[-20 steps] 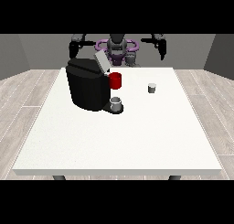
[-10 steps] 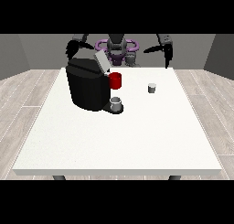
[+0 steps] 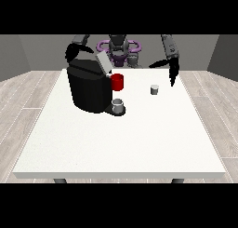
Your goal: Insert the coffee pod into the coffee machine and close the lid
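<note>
One pod point(image 3: 155, 89) upright on table point(image 3: 116, 138), machine point(image 3: 90, 86) lid point(image 3: 103, 63) up.
My view-right hand point(image 3: 170, 68) fingers straight, spread, holding nothing; other hand point(image 3: 71, 52) unclear.

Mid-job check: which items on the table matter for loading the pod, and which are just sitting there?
For the job:
- small pale coffee pod
- black coffee machine, grey lid raised
- hand at the view's right

Lying about:
- red cup
- grey cup
</note>
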Motion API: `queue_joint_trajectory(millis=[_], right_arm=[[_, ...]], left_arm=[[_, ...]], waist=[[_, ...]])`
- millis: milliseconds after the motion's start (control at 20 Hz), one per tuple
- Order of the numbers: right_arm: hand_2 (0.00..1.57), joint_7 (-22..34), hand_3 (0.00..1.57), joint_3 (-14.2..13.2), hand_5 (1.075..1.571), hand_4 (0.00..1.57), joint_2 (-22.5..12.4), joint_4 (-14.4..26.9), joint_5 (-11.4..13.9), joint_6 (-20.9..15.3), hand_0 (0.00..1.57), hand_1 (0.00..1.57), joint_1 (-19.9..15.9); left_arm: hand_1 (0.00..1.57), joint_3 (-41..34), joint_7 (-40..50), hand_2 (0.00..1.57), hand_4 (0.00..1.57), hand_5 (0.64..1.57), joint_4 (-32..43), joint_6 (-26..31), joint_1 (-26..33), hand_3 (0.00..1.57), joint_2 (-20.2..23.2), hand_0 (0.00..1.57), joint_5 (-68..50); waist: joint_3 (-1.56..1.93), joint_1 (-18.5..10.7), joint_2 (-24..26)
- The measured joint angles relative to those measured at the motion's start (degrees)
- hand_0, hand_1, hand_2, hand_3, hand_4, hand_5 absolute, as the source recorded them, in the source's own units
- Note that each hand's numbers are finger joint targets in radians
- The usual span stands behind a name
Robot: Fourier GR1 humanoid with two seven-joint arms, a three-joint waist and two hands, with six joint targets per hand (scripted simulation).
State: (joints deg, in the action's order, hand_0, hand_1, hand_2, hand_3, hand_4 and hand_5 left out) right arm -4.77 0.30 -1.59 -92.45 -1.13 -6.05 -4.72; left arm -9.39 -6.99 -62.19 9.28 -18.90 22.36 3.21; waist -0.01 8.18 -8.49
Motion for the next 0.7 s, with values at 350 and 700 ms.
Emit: queue_joint_trajectory(millis=[350, 700], right_arm=[[0.0, 1.9, 0.0, -0.1, 1.571, 0.4, 0.3, 2.2, 0.2, -1.4, 0.0, 0.0, -2.7], [0.0, 3.2, 0.0, -1.0, 1.571, 0.43, 0.2, 6.6, 1.2, -2.5, 0.0, 0.0, -5.0]], left_arm=[[0.0, 2.1, 0.6, 0.0, 0.0, 1.571, 7.4, -1.9, -4.6, 0.0, -0.8, 0.0, 5.0], [0.45, 4.8, 0.1, 0.61, 0.0, 1.571, 12.2, -3.2, -7.9, 0.3, -1.3, 0.45, 10.6]], waist=[[0.0, -0.4, -0.6], [0.0, -1.2, -1.0]])
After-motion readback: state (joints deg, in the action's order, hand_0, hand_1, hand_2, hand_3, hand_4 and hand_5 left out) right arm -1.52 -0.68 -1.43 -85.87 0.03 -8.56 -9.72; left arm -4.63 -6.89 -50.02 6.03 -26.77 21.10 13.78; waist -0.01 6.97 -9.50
